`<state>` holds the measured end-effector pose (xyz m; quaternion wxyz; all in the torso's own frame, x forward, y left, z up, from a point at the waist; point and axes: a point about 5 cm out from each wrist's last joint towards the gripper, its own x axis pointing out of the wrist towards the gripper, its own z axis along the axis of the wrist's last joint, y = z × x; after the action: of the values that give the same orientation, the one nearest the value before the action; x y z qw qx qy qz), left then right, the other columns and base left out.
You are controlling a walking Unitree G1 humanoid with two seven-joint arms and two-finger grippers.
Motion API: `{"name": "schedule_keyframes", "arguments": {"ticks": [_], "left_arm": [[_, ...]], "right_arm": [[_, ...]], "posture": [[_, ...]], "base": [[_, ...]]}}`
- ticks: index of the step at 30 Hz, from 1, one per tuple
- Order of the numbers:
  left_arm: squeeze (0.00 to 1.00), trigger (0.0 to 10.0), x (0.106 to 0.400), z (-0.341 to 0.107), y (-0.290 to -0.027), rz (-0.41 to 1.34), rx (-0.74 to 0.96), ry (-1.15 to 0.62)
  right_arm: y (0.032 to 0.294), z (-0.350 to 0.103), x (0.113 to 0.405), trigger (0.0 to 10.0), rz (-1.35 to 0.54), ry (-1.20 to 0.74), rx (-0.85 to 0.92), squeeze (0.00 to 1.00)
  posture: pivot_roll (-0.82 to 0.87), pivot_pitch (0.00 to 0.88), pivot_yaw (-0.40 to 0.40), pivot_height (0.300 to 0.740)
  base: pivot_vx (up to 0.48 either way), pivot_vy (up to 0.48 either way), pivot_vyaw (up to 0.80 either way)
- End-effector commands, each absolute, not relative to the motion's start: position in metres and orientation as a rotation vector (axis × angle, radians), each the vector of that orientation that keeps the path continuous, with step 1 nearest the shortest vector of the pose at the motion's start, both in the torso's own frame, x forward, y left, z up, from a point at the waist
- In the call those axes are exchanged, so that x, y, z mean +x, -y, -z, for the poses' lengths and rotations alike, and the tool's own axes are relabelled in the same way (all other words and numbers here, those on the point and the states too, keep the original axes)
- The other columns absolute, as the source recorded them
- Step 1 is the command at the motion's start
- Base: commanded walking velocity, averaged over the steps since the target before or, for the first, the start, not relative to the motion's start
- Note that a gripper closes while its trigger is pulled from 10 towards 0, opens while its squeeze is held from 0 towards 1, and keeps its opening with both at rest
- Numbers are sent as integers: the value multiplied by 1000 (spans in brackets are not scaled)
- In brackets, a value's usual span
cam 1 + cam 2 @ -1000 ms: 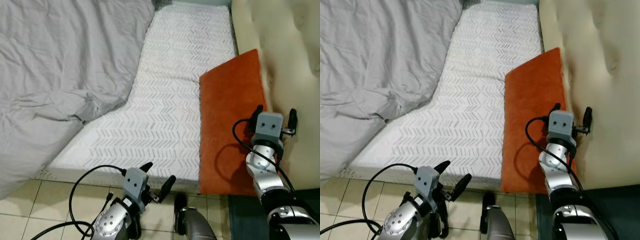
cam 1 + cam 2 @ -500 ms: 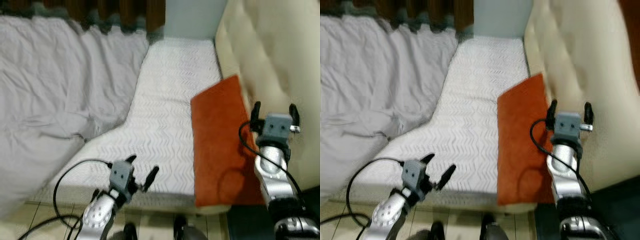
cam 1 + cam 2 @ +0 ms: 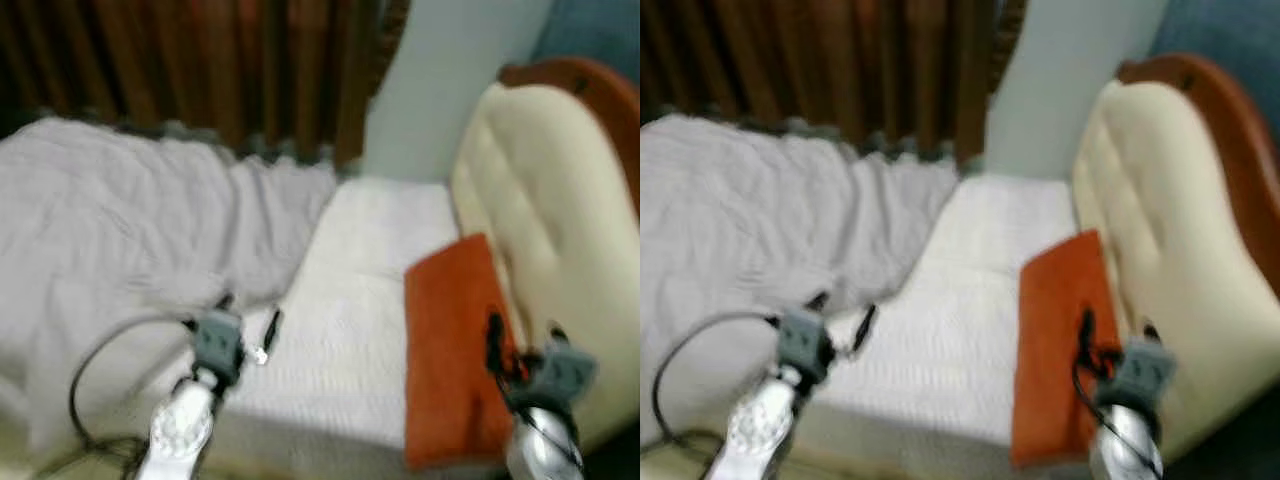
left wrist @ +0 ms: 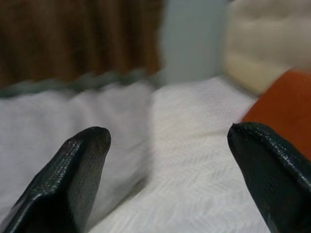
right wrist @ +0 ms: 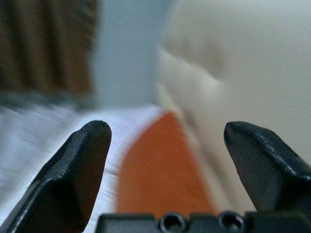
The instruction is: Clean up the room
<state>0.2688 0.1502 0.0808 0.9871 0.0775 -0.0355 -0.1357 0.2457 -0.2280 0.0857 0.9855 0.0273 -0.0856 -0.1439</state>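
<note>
Both claws gape wide, empty: left claw (image 3: 247,333) lower left, right claw (image 3: 522,343) lower right over the orange pillow (image 3: 452,350) against the headboard (image 3: 540,200). Blur risks misjudged reach, snagging the duvet (image 3: 110,230).

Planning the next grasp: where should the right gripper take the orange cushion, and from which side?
Probably the cushion's near bottom edge, approached from the foot of the bed. It lies flat against the headboard, so that edge at the mattress rim looks most exposed. The right gripper is open beside it.
</note>
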Motion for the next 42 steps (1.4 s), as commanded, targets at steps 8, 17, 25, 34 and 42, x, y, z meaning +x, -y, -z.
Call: {"name": "schedule_keyframes", "arguments": {"ticks": [8, 17, 25, 34, 42], "left_arm": [[0, 10000, 276, -94, -141, 251, 86, 116], [0, 10000, 281, -74, -134, 367, 49, 12], [0, 10000, 281, -64, -135, 303, -40, -16], [0, 10000, 267, -55, -163, 133, -30, -14], [0, 10000, 211, -66, -179, 156, 6, -3]], "right_arm": [[204, -41, 242, 10000, 60, -91, 59, 0], [193, -52, 254, 10000, -7, -62, 0, 0], [200, -51, 263, 10000, 26, -68, -10, 0], [202, -48, 256, 10000, 39, -44, 60, 0], [199, -52, 213, 10000, -94, -33, 63, 0]], "posture": [[56, 0, -84, 740], [32, 0, -77, 740], [37, 0, -94, 740], [53, 0, -106, 740], [76, 0, -110, 740]], "base": [[0, 0, 0], [0, 403, -135], [0, 480, -689], [0, 480, 0], [0, 480, 0]]}}
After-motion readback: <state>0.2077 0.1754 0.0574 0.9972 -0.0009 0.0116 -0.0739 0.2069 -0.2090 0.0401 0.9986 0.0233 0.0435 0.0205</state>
